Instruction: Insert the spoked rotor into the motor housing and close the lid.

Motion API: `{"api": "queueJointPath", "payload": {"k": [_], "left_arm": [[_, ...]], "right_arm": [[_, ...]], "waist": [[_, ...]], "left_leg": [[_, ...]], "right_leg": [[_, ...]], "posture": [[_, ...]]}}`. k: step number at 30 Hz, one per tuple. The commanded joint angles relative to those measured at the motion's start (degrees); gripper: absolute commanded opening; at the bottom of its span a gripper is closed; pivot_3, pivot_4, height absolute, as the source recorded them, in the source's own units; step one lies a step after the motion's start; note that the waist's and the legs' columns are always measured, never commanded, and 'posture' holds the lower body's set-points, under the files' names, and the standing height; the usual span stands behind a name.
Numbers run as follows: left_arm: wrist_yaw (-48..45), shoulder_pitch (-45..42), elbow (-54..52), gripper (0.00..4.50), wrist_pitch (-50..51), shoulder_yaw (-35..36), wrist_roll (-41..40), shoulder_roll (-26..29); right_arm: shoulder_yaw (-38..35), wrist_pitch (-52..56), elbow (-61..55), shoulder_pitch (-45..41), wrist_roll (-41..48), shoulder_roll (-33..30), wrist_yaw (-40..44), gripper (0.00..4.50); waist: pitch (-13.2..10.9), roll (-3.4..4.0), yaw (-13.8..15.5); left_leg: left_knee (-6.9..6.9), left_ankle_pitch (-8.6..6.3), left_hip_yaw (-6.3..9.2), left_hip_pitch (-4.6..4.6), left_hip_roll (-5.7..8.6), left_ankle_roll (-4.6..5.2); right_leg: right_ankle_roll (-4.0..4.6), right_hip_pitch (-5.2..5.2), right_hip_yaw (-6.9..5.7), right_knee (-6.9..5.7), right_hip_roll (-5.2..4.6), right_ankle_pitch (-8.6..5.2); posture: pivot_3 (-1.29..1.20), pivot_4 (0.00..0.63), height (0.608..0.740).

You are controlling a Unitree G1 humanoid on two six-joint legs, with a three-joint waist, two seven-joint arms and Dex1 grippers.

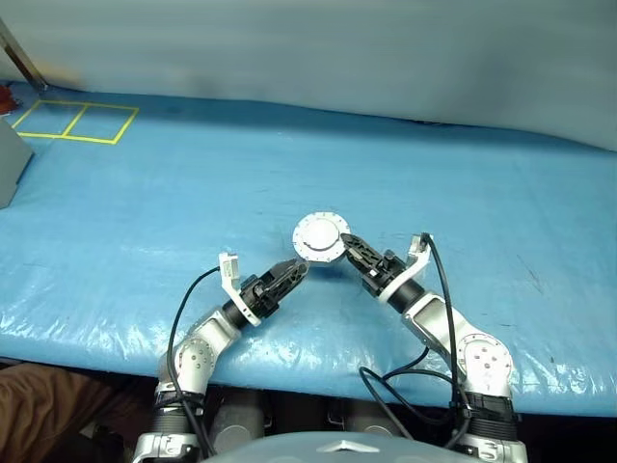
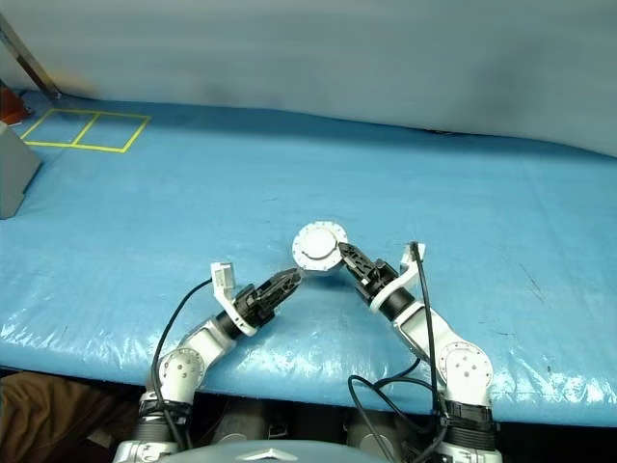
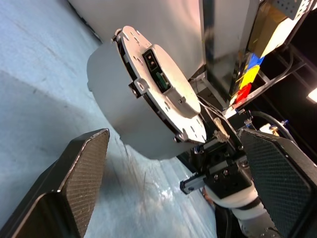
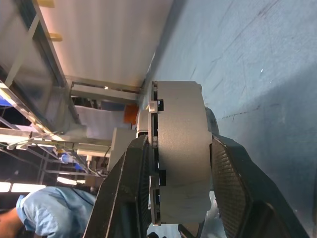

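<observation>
Item: motor housing point(image 4: 179, 148) with lid point(image 1: 319, 236) shut over it, one closed round unit. Location: held roughly flat above the blue surface point(image 1: 145, 212), nearer its near edge, midway along.

Right hand point(image 1: 349, 247): clamped on the unit across its thickness.

Left hand point(image 1: 293, 272): wide apart, holding nothing, just beside and below the unit, pointing at its rim.

Spoked rotor: presumably enclosed.
</observation>
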State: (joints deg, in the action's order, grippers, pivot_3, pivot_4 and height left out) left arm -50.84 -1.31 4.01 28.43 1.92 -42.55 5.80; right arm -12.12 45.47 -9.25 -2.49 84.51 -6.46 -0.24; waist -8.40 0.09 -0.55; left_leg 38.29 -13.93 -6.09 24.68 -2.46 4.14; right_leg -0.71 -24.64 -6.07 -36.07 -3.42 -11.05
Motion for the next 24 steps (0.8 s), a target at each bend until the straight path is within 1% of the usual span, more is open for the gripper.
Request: {"api": "queueJointPath", "payload": {"k": [1,5,14,16,17,18,21,24], "left_arm": [[-1.8,1.4,-2.3,4.47,-3.4,-1.7,4.1,2.6],[-2.9,2.5,-2.2,4.47,-7.2,-3.1,7.6,4.9],[-4.7,2.3,-2.7,4.47,-9.7,-2.6,7.4,6.3],[-4.8,2.0,-2.6,4.50,-10.1,-2.5,7.7,6.4],[-4.8,1.9,-2.5,4.50,-10.2,-2.5,7.8,6.4],[-4.8,1.9,-2.5,4.50,-10.2,-2.5,7.9,6.4],[-4.9,1.6,-2.5,4.50,-10.3,-2.5,8.1,6.2],[-4.9,1.4,-2.2,4.50,-10.5,-2.7,8.4,5.9]], "right_arm": [[-0.8,-0.4,-1.1,-0.6,0.6,0.0,2.3,1.39],[-0.3,0.6,0.5,0.4,-1.8,-0.7,3.0,1.39],[0.5,1.5,2.2,1.4,-7.2,-1.0,3.7,1.39],[0.7,1.6,2.3,1.5,-8.6,-1.3,4.1,2.11],[0.7,1.1,2.0,1.6,-9.8,-1.3,4.5,2.33],[0.6,0.2,1.7,1.7,-11.2,-1.2,4.6,2.68],[0.7,-5.8,0.4,1.9,-19.7,-1.1,5.2,3.64],[0.6,-11.7,0.6,1.6,-27.3,-1.1,6.1,3.64]], "waist": [[0.0,0.00,0.0],[0.0,0.02,-0.1],[0.0,0.03,-0.1],[0.0,0.02,-0.1],[0.0,0.01,-0.1],[0.0,0.02,-0.1],[0.0,0.02,-0.1],[0.0,0.01,-0.1]], "left_leg": [[0.00,0.00,-0.01,-0.02,-0.02,0.00],[-0.01,0.00,-0.06,-0.07,-0.06,-0.01],[0.01,0.01,-0.18,-0.16,-0.11,-0.03],[0.03,0.01,-0.19,-0.16,-0.11,-0.02],[0.03,0.01,-0.20,-0.15,-0.11,-0.02],[0.03,0.01,-0.20,-0.15,-0.10,-0.02],[0.03,0.01,-0.22,-0.15,-0.10,-0.02],[0.04,0.01,-0.23,-0.17,-0.10,-0.02]], "right_leg": [[0.02,0.01,0.01,0.00,-0.03,-0.01],[0.18,0.00,0.09,-0.02,-0.07,-0.09],[0.20,-0.03,0.22,-0.14,-0.10,-0.11],[0.23,-0.03,0.24,-0.14,-0.11,-0.13],[0.23,-0.03,0.25,-0.14,-0.11,-0.13],[0.23,-0.04,0.25,-0.13,-0.12,-0.12],[0.22,-0.05,0.27,-0.14,-0.11,-0.12],[0.21,-0.04,0.27,-0.16,-0.09,-0.11]], "posture": [[0.00,0.150,0.740],[0.00,0.150,0.740],[0.00,0.150,0.740],[0.00,0.150,0.740],[0.00,0.150,0.740],[0.00,0.150,0.740],[0.00,0.150,0.740],[0.00,0.150,0.740]]}}
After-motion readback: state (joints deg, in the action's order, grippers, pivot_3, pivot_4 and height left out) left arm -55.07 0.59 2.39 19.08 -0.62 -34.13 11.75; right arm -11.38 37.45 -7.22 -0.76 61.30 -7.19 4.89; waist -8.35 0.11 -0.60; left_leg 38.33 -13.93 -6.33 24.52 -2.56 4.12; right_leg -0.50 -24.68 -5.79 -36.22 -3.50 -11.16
